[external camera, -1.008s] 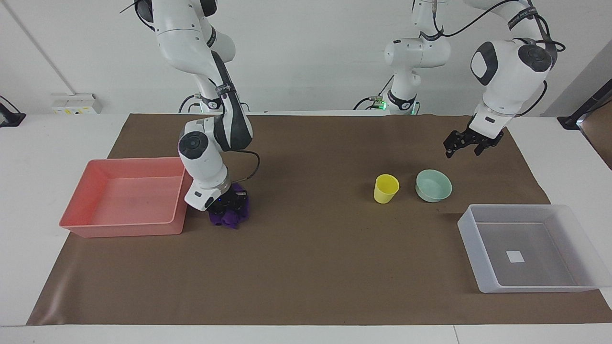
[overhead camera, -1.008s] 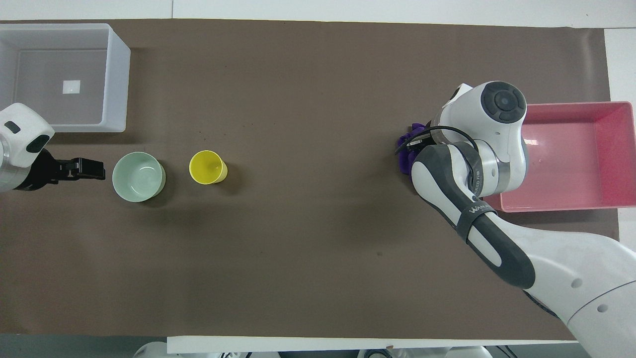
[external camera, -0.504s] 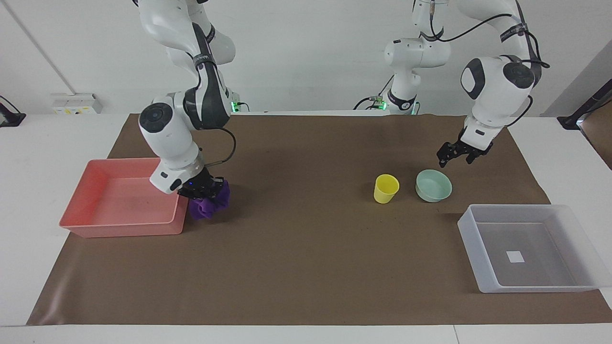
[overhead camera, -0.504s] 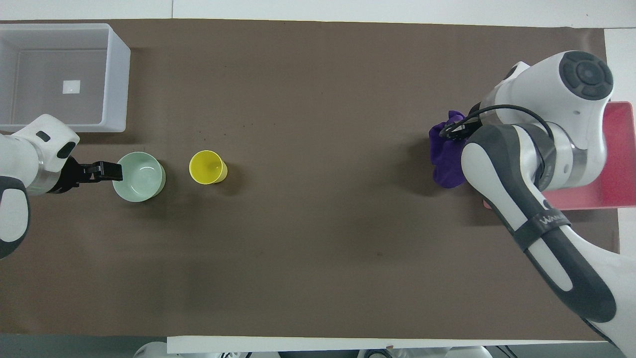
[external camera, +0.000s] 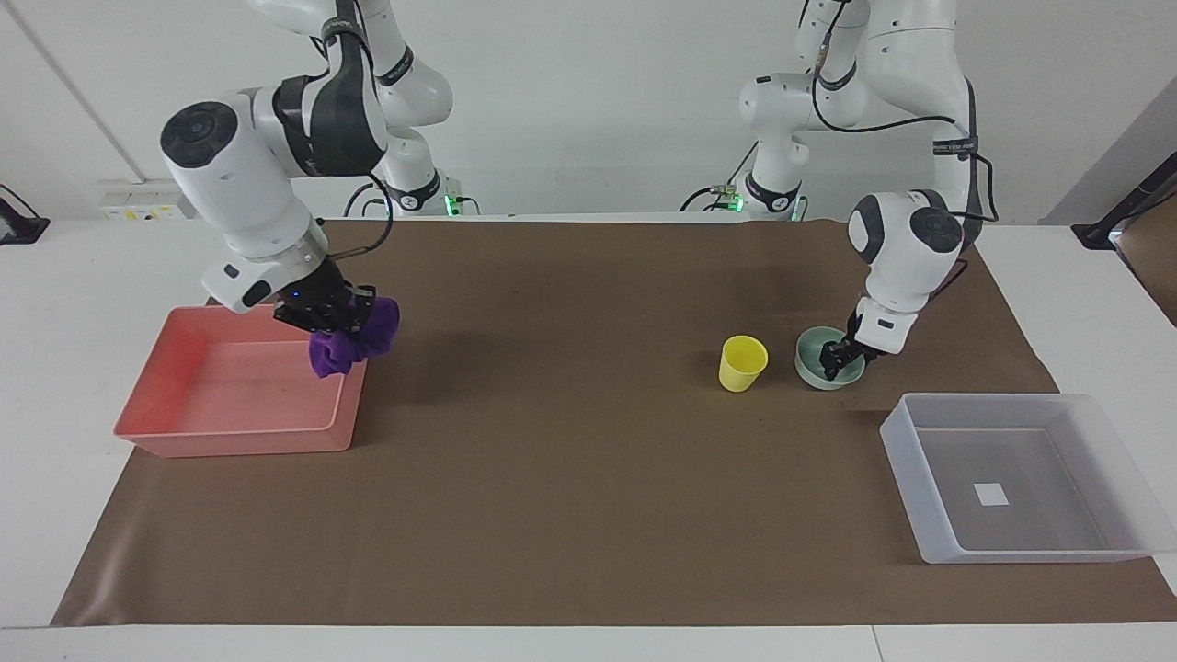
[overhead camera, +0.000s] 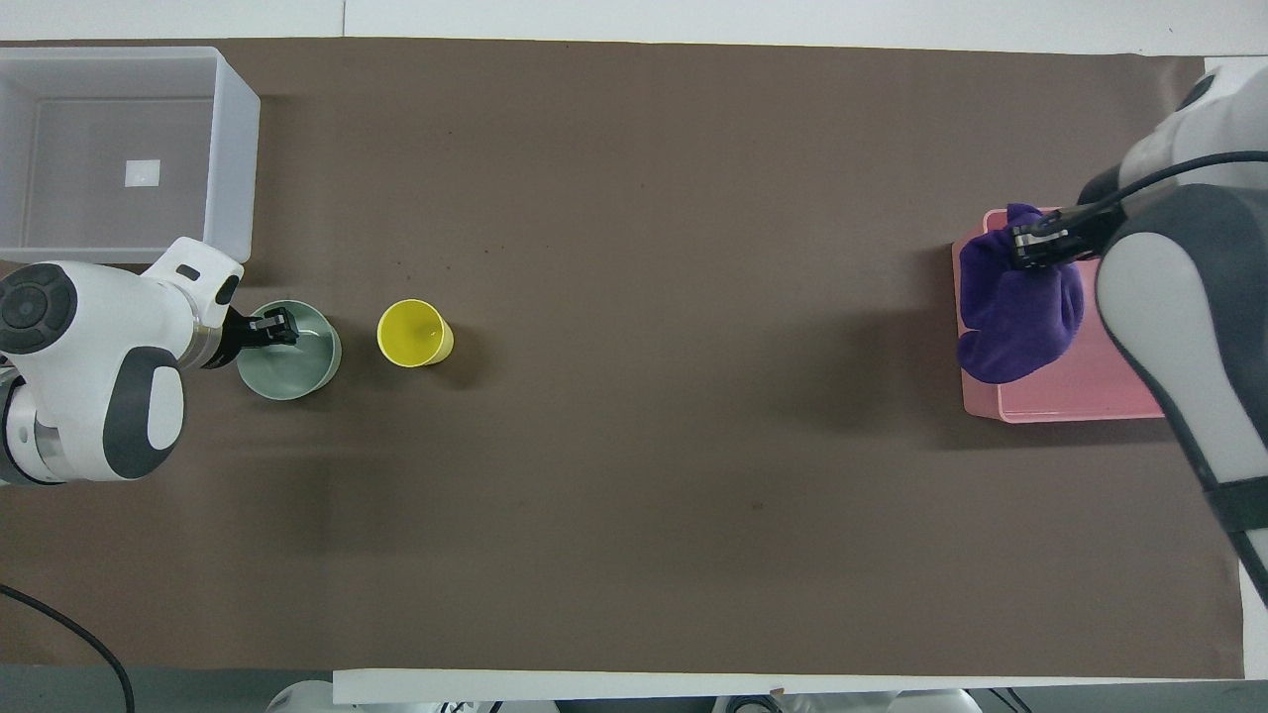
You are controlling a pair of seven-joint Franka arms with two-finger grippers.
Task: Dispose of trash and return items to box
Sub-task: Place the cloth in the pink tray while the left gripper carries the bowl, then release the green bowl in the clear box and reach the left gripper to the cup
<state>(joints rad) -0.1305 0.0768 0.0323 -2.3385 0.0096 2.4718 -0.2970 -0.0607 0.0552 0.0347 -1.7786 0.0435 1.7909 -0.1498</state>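
Note:
The pale mint-green bowl (external camera: 821, 373) stands on the brown mat beside the yellow cup (external camera: 742, 362). My left gripper (external camera: 842, 357) is open and down at the bowl's rim on the side toward the left arm's end of the table. It also shows in the overhead view (overhead camera: 275, 329) over the bowl (overhead camera: 297, 361), with the cup (overhead camera: 414, 333) beside it. My right gripper (external camera: 326, 317) is shut on the purple cloth (external camera: 354, 338) and holds it in the air over the pink bin's (external camera: 230, 405) edge. The translucent box (external camera: 1011, 552) holds only its white label.
The box (overhead camera: 236, 149) stands farther from the robots than the bowl, at the left arm's end. The pink bin (overhead camera: 1070, 401) is at the right arm's end, partly covered by the right arm and the cloth (overhead camera: 1020, 312). The brown mat (external camera: 588, 478) covers the table.
My right gripper lifted the purple cloth off the mat and carried it over the pink bin's edge. My left gripper came down from the air to the bowl's rim.

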